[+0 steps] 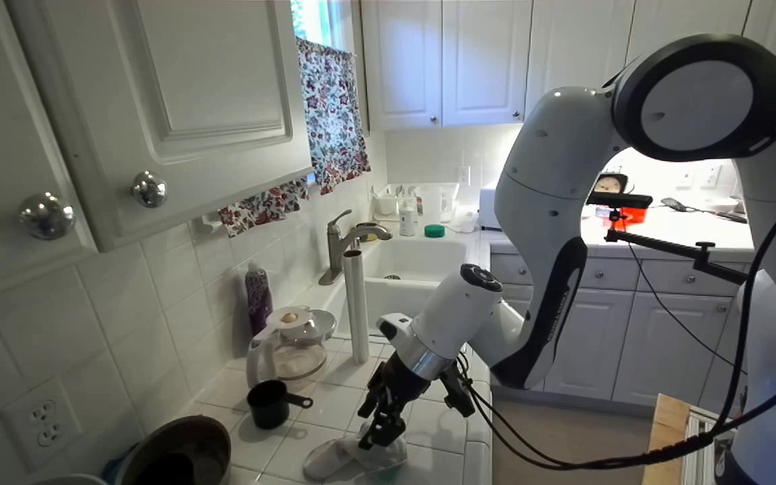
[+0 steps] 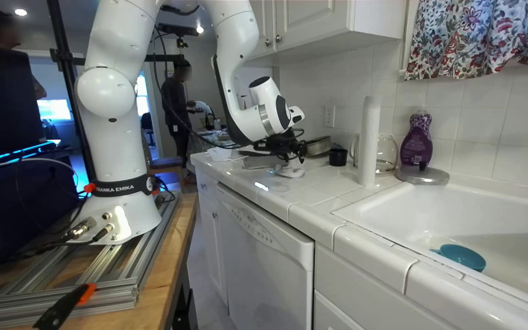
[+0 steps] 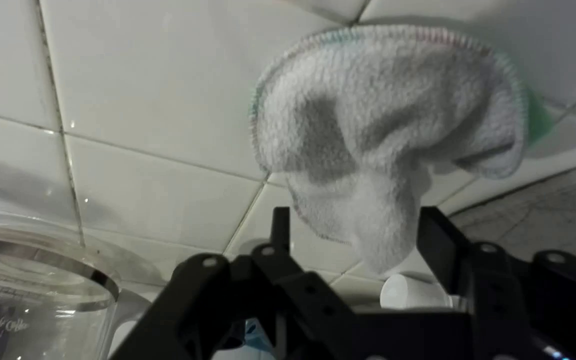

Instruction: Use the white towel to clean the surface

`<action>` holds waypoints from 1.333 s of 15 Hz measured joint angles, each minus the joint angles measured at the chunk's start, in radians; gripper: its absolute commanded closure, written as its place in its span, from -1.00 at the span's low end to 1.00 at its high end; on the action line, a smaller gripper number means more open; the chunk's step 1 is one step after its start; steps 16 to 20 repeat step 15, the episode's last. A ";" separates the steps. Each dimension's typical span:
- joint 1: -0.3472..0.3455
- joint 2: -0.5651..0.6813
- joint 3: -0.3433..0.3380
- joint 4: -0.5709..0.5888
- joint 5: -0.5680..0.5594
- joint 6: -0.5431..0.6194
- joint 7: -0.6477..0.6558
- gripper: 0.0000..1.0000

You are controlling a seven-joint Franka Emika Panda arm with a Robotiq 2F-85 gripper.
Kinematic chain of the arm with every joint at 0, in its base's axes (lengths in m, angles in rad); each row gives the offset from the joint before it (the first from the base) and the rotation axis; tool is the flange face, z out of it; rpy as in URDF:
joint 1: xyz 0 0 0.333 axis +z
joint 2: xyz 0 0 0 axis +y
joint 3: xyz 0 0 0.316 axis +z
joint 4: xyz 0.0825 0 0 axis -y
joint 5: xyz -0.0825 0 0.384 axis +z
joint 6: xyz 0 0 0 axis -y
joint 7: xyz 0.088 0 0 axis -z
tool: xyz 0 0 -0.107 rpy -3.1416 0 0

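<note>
White and fuzzy, the towel point(image 3: 388, 100) sits dead centre in my wrist view, bunched on the tiled counter point(image 3: 158, 195) with a fold sticking up toward me. The hand point(image 3: 356, 220) is spread wide, fingers point(image 3: 281, 225) either side of that fold, and there's a clear gap on one side, so it's not holding anything. Something green point(image 3: 538, 120) peeks out from the edge, no clue what.

In an exterior view, I've got the fingertips right down by the towel, with the black measuring cup point(image 1: 269, 404) near. Can't tell from there if they touch it.

In an exterior view, the towel's a low lump, apart from the sink point(image 2: 429, 206), white tube point(image 2: 368, 142) standing between.

Progress, as I read it: towel just let go, so no wiping right now. Left to do: pinch that fold, then rub it over the counter. Whether any of it's been cleaned, these views don't tell me.
</note>
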 measured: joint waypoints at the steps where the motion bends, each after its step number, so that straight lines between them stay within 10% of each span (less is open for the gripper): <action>1: 0.000 -0.022 0.000 -0.007 0.000 -0.001 0.024 -1.00; 15: -0.111 -0.496 0.014 -0.337 0.147 -0.546 0.296 -1.00; 20: -0.111 -0.496 0.014 -0.337 0.147 -0.546 0.296 -1.00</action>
